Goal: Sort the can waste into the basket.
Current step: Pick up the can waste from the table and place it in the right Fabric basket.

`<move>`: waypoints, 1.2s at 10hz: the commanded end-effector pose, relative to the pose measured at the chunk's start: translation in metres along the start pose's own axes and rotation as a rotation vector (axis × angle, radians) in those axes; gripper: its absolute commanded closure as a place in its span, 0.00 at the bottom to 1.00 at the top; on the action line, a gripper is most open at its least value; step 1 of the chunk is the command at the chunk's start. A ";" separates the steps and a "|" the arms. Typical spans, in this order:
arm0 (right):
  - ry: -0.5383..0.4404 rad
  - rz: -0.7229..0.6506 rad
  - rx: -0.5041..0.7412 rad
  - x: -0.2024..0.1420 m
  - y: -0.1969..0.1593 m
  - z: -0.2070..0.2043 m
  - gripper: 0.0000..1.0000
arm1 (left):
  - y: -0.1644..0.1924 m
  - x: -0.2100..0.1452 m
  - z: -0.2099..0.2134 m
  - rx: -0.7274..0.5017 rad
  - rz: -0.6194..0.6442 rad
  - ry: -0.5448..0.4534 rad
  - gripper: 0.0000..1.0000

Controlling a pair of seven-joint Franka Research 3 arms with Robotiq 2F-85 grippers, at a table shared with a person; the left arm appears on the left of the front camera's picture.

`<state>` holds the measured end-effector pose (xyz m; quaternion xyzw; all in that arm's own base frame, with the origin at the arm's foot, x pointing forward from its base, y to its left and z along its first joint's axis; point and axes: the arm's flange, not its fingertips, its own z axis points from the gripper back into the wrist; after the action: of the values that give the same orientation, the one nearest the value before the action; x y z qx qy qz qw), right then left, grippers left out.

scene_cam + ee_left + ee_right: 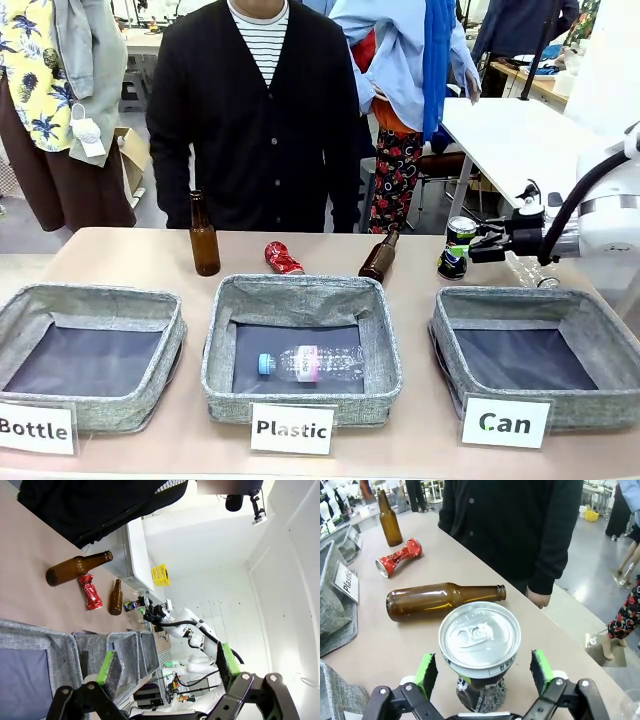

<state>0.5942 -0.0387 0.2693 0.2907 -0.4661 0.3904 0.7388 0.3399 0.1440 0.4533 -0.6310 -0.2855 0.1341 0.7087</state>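
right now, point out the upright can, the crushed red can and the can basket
upright can point(480, 635), right wrist view, on its silver lid
crushed red can point(283, 258), front view, on its dented middle
can basket point(600, 408), front view, on its grey front wall

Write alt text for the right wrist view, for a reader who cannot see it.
The right gripper stands open, its green-padded fingers flanking an upright silver-topped can, a gap on each side. Beyond it on the table lie a brown bottle and a crushed red can; another brown bottle stands upright, and a person in black stands at the table's edge.
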 end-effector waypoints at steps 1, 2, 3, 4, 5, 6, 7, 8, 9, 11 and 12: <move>-0.045 0.013 0.011 0.000 -0.003 -0.004 0.23 | 0.000 -0.001 0.001 -0.012 -0.023 0.005 0.00; -0.042 -0.006 0.033 0.000 -0.003 -0.004 0.59 | 0.000 -0.001 0.001 -0.012 -0.023 0.005 0.00; -0.034 -0.012 0.032 0.001 -0.003 -0.006 0.82 | 0.000 -0.001 0.001 -0.012 -0.023 0.005 0.00; -0.029 -0.016 0.035 0.001 -0.003 -0.008 1.00 | 0.000 -0.001 0.001 -0.012 -0.023 0.005 0.00; -0.025 -0.018 0.039 0.001 -0.003 -0.008 1.00 | 0.000 -0.001 0.001 -0.012 -0.023 0.005 0.00; -0.027 -0.021 0.043 0.002 -0.003 -0.007 1.00 | 0.000 -0.001 0.001 -0.012 -0.023 0.005 0.00; -0.033 -0.019 0.041 0.006 -0.001 -0.004 0.95 | 0.000 -0.001 0.001 -0.012 -0.023 0.005 0.00; -0.029 -0.007 0.035 0.014 0.004 0.002 1.00 | 0.000 -0.001 0.001 -0.012 -0.023 0.005 0.00; -0.022 0.014 0.041 0.030 0.016 0.013 1.00 | 0.000 -0.001 0.001 -0.012 -0.023 0.005 0.00; 0.048 0.039 0.008 0.082 0.061 0.054 1.00 | 0.000 -0.001 0.001 -0.012 -0.023 0.005 0.00; 0.144 0.017 0.028 0.111 0.094 0.086 1.00 | 0.000 -0.001 0.001 -0.012 -0.023 0.005 0.00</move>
<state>0.5482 -0.0307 0.3666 0.2795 -0.4564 0.4208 0.7325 0.3400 0.1441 0.4538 -0.6309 -0.2859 0.1337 0.7088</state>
